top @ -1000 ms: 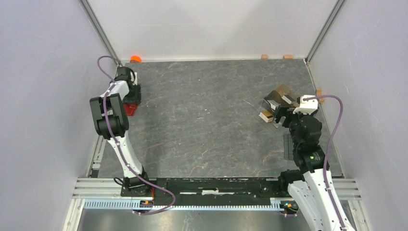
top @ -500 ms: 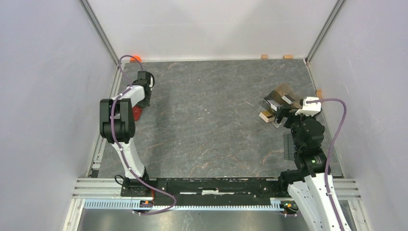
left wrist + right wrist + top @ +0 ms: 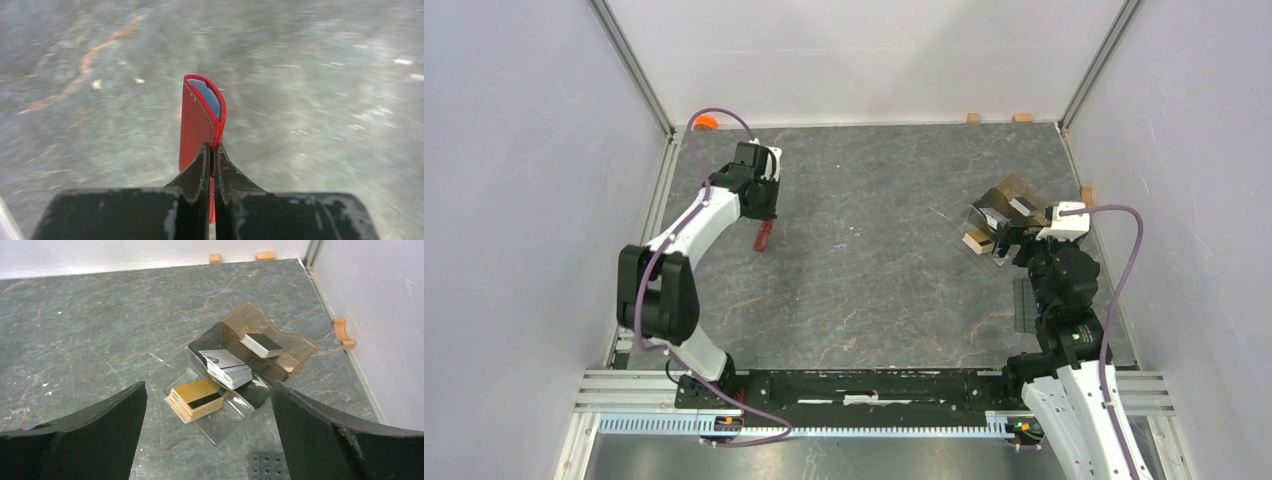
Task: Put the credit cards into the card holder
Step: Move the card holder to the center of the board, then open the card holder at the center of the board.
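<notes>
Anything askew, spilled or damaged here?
Nothing spilled or damaged. The card trays sit diagonal to the table edges, and the gold card stack is slightly fanned. The left gripper pinches the red card holder.

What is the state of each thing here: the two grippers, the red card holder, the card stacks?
Left gripper: shut on the card holder.
Card holder: gripped at one end, blue showing inside.
Right gripper: open, over the tray.
Credit cards: three stacks lying in the tray.
</notes>
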Tool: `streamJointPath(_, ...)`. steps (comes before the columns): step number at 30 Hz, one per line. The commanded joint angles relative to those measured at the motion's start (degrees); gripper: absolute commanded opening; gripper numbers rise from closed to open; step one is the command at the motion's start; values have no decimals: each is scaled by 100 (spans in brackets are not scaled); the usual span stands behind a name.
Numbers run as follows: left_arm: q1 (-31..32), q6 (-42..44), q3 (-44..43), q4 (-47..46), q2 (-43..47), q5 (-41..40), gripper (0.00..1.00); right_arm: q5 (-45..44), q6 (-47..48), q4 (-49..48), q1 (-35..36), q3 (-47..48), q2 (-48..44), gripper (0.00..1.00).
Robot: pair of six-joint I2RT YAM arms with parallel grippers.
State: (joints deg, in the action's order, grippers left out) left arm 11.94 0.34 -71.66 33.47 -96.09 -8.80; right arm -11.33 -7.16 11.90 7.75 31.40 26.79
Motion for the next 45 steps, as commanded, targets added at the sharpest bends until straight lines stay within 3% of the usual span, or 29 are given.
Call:
streamJointPath(1, 230, -824, 136, 140, 804, 2170, 2, 925, 207, -295, 3, 183, 165, 98)
streamJointPath(10, 1282, -1389, 720, 48, 359, 5759, 2, 3628, 89, -193, 7, 354, 1201, 98)
streamJointPath(14, 1669, -1875, 898, -296, -335, 6688, 2, 4872, -423, -564, 141, 115, 1720, 98)
streamJointPath(16, 1745, -1892, 871, -172, -742, 6565, 2, 5090, -660, -741, 342, -28, 1877, 99)
streamJointPath(17, 1750, -1788, 816, -25, -931, 6390, 9, 5065, -695, -751, 509, -45, 1959, 99)
streamJointPath(21, 1742, -1625, 715, 249, -961, 5004, 59, 4641, -652, -563, 1229, 32, 2320, 99)
streamJointPath(23, 1748, -1616, 697, 304, -706, 4259, 73, 4495, -672, -567, 1612, 93, 2551, 99)
streamJointPath(25, 1745, -1614, 712, 349, -343, 3385, 79, 4507, -827, -722, 1909, 106, 2813, 95)
streamJointPath(28, 1750, -1692, 879, 353, 393, 2278, 84, 4721, -1192, -1226, 2230, 18, 3183, 88)
streamJointPath(30, 1758, -1850, 1084, 324, 897, 2050, 84, 4836, -1535, -1642, 2396, -103, 3385, 85)
streamJointPath(35, 1887, -2719, 1896, 123, 1798, 2392, 81, 4844, -2402, -2445, 2664, -367, 3912, 76)
streamJointPath(39, 2350, -4059, 2936, -1052, 2329, 2874, 78, 4866, -3034, -3052, 2764, -497, 4456, 67)
streamJointPath(45, 2811, -4745, 3477, -1448, 2557, 2403, 75, 4831, -3516, -3730, 2954, -540, 5049, 63)
